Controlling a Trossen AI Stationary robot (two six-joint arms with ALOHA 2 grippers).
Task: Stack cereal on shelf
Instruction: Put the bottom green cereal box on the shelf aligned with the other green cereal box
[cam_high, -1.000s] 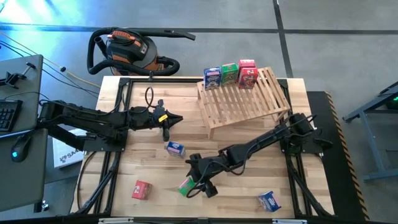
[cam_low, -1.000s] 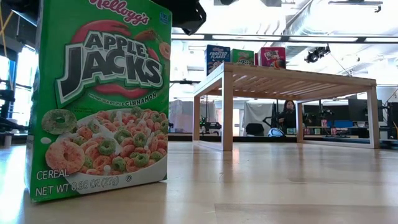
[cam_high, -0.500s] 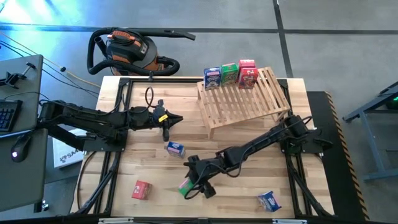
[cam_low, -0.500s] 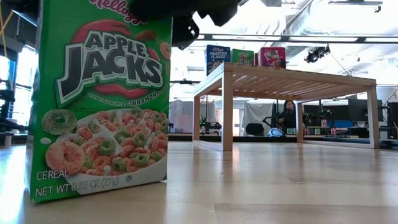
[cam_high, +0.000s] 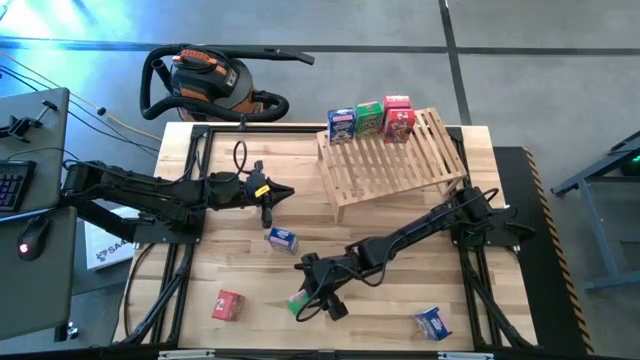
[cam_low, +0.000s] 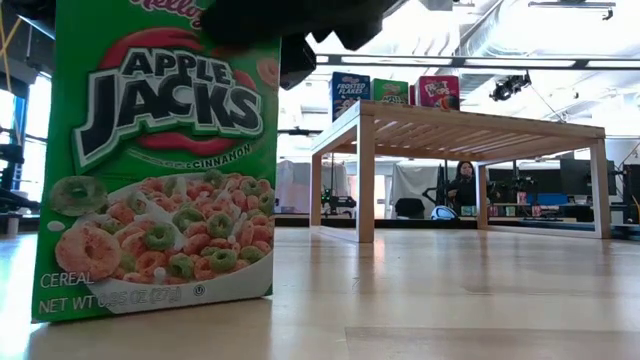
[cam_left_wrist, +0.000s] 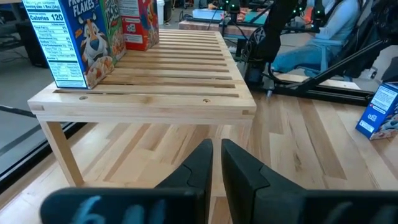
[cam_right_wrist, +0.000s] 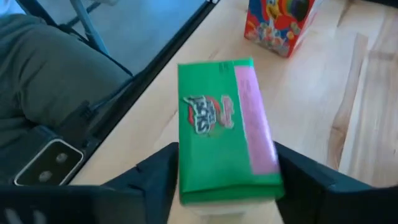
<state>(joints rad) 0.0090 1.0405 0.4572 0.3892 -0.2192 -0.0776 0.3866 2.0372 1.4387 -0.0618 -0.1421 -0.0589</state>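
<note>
The right end effector sits over the green cereal box, near the front of the surface. In the right wrist view the box lies between the two dark fingers, which stand against its long sides; whether they have clamped on it I cannot tell. In the low view the same box stands on the wood and leans slightly, with the dark end effector at its top edge.

A second ago the fingers were spread wider and the arm hung a little higher over the box; the arm has since come down, and in the low view the box has shifted and tipped a touch.

The left end effector waits clenched and empty, well away toward the back left, pointing at the shelf. On the shelf's far edge stand a blue box, a green one and a red one. Left of the right end effector is a red box; behind it a blue box; far to its right another blue box near the front edge. Bare wood lies open between end effector and shelf.
</note>
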